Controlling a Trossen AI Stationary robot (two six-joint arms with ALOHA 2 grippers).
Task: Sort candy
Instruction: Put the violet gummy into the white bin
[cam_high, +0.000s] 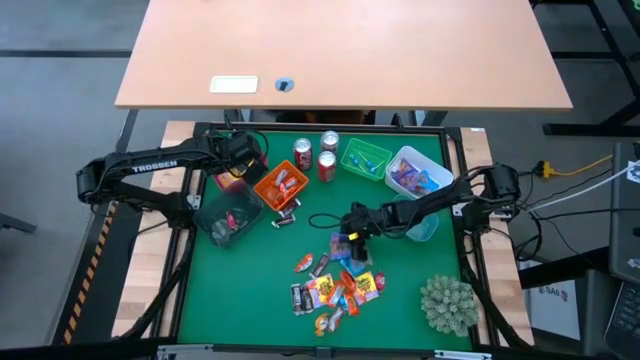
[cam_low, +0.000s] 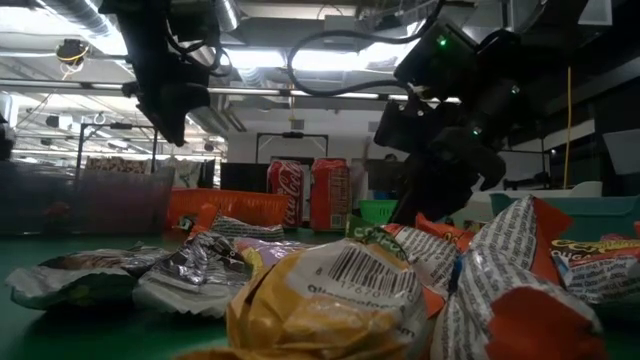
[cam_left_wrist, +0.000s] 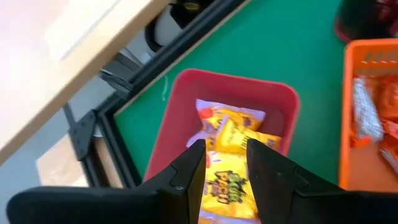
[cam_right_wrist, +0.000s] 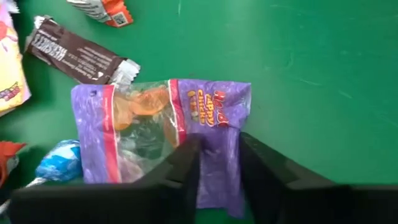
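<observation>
Amid open green mat, the right gripper closes on a purple candy bag, brown bar near; left gripper gapes above the red bin.

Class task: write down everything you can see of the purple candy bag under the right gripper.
The purple candy bag is a soft glossy wrapper with red bands, yellow lettering and a clear window showing orange sweets. It lies flat and crinkled on the green mat, beside a dark brown chocolate bar and a blue wrapper. The right gripper has its fingers either side of one end.
</observation>
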